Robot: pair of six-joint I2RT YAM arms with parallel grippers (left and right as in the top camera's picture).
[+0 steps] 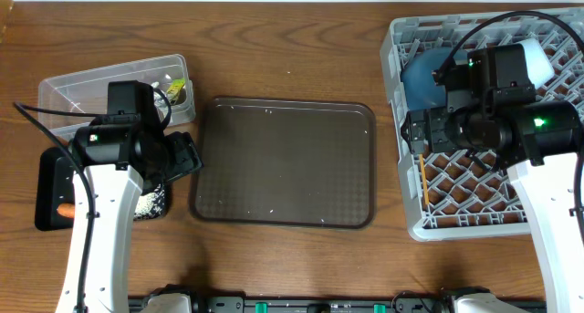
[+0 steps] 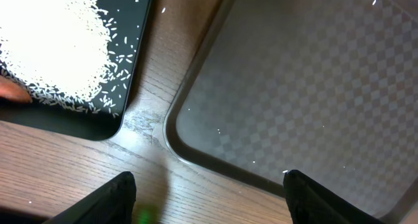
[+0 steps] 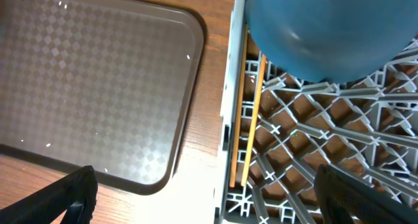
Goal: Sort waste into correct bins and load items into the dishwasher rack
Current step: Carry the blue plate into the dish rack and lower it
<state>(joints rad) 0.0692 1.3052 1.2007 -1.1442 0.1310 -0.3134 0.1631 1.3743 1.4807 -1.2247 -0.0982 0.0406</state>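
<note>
The grey dishwasher rack (image 1: 547, 26) stands at the right and holds the blue bowl (image 1: 422, 76) and two wooden chopsticks (image 1: 425, 181). A pale cup-like item (image 1: 538, 57) shows behind the right arm. My right gripper (image 3: 206, 185) is open and empty over the rack's left edge (image 3: 313, 139), near the chopsticks (image 3: 248, 113) and below the bowl (image 3: 320, 28). The black tray (image 1: 47, 190) holds the carrot (image 1: 64, 210) and rice (image 1: 151, 201). The clear tub (image 1: 82, 80) holds wrapper scraps (image 1: 178, 89). My left gripper (image 2: 209, 185) is open and empty, between the rice (image 2: 52, 48) and the serving tray.
The large dark-brown serving tray (image 1: 283, 162) lies in the middle of the wooden table, with a few white specks on it. It shows in the left wrist view (image 2: 294, 87) and the right wrist view (image 3: 91, 80). The black tray's corner (image 2: 98, 123) lies close to it.
</note>
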